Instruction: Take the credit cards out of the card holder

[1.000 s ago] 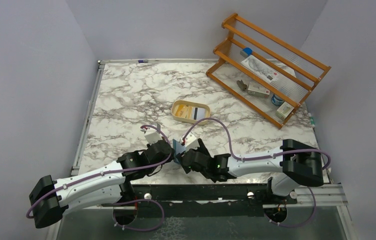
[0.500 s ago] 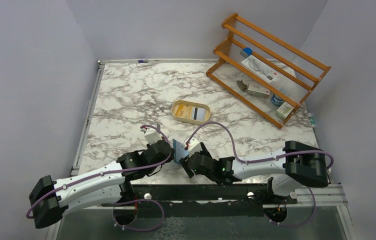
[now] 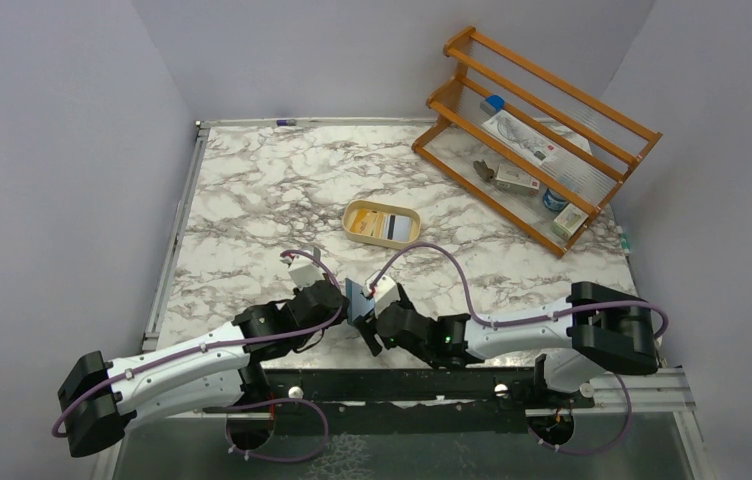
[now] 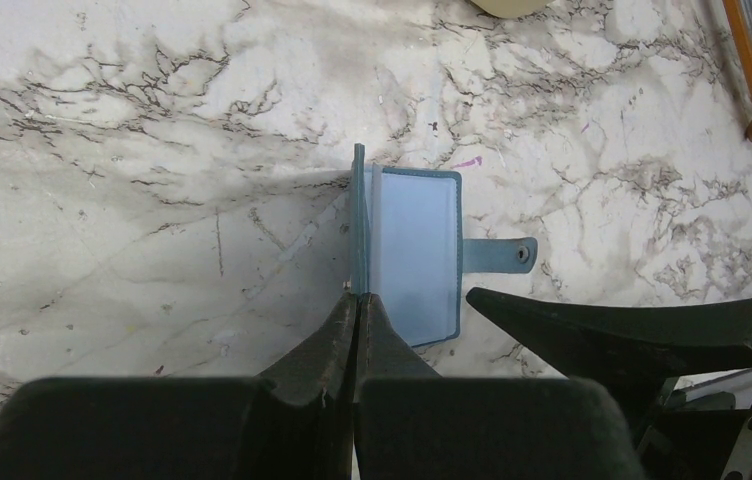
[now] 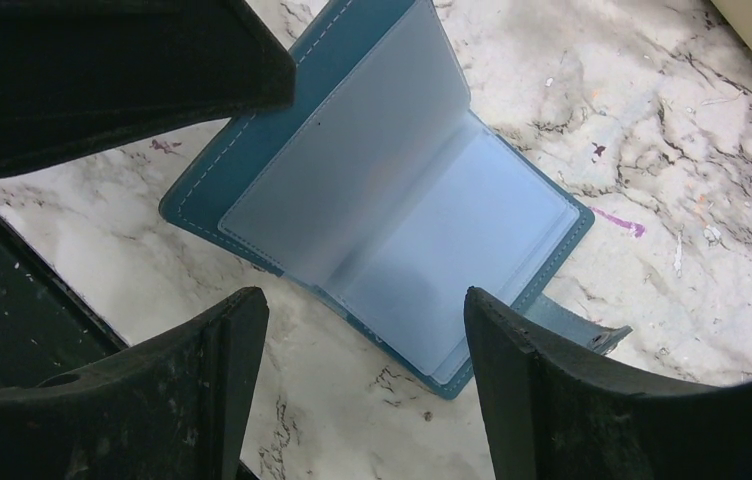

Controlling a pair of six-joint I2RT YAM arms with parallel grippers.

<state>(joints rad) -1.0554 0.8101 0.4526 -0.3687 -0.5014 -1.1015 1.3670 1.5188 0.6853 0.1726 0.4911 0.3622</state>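
The right arm had eased back toward the near edge within the second, bringing the right gripper [image 3: 369, 323] lower beside the small teal-blue folding card holder [image 3: 357, 297]. The holder stayed propped between the two arms on the marble-patterned table [image 3: 252, 190]. From above, yellow-orange and pale, dark-striped credit cards [image 3: 385, 226] lay in the tan oval dish [image 3: 348, 216] beyond, apparently already taken out.

The left wrist view showed the left gripper [image 4: 356, 300] pinched tight on one teal cover. It held that cover on edge so the holder lay splayed, its silver-snap tab [image 4: 500, 253] flat on the marble.

In the right wrist view, the right gripper's jaws stood wide and empty over the pale blue plastic pockets [image 5: 392, 200]. No card could be seen there, so it was likely checking for leftovers.
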